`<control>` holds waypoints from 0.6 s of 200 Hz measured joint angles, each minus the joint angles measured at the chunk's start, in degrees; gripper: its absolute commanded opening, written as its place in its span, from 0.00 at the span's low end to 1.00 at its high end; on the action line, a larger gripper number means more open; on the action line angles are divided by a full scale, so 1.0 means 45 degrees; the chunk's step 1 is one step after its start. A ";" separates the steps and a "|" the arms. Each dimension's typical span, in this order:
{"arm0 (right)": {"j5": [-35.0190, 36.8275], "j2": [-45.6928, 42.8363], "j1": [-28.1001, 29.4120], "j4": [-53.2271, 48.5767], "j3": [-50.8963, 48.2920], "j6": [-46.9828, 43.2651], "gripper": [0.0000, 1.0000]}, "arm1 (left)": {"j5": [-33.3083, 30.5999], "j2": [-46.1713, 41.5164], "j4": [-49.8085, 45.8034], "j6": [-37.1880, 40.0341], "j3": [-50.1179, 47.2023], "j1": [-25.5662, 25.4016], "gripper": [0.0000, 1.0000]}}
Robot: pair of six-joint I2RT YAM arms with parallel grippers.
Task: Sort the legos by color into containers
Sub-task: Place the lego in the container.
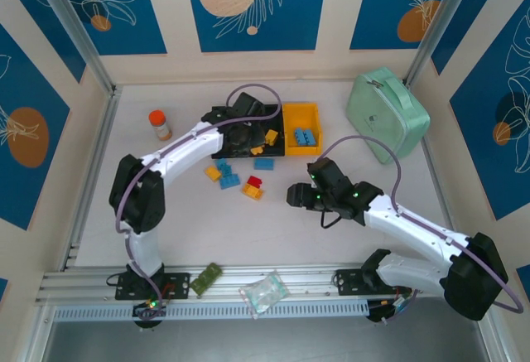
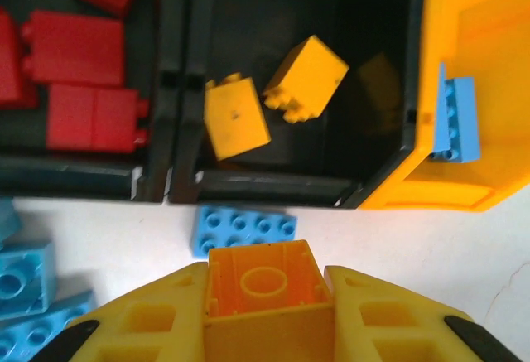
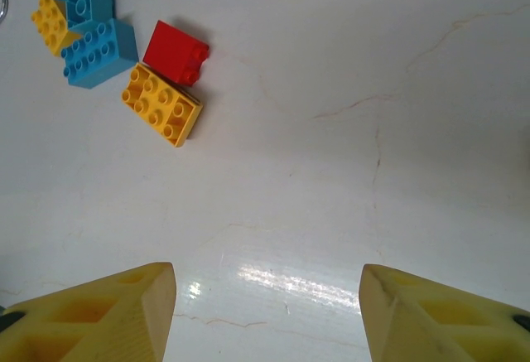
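The left end effector (image 2: 265, 277), clamped on a yellow-orange brick (image 2: 265, 300), hangs just short of the near wall of the middle black bin (image 2: 273, 188) toward the far edge of the surface (image 1: 248, 242), so the drop should lie straight ahead; the right end effector (image 3: 267, 296), jaws apart and empty, is farther off.

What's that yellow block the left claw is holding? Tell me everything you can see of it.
The yellow brick is small, glossy yellow-orange plastic, squarish. Its hollow underside faces the wrist camera, with one round tube inside. The left gripper is shut on it, a yellow finger pressed to each side. Just beyond it lie a blue brick on the table and a black bin holding two more yellow bricks.
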 measured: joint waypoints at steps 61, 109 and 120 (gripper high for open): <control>0.0073 -0.0831 -0.0427 -0.0039 -0.0296 0.0165 0.60 | -0.0131 0.3186 -0.1263 0.0962 0.4435 0.0058 0.30; 0.0078 -0.0850 -0.0602 -0.0117 -0.0345 0.0194 0.61 | -0.0612 0.5081 -0.2331 0.1525 0.6853 0.0437 0.33; 0.0078 -0.0850 -0.0612 -0.0117 -0.0345 0.0194 0.61 | -0.0767 0.5401 -0.2531 0.1719 0.7193 0.0593 0.33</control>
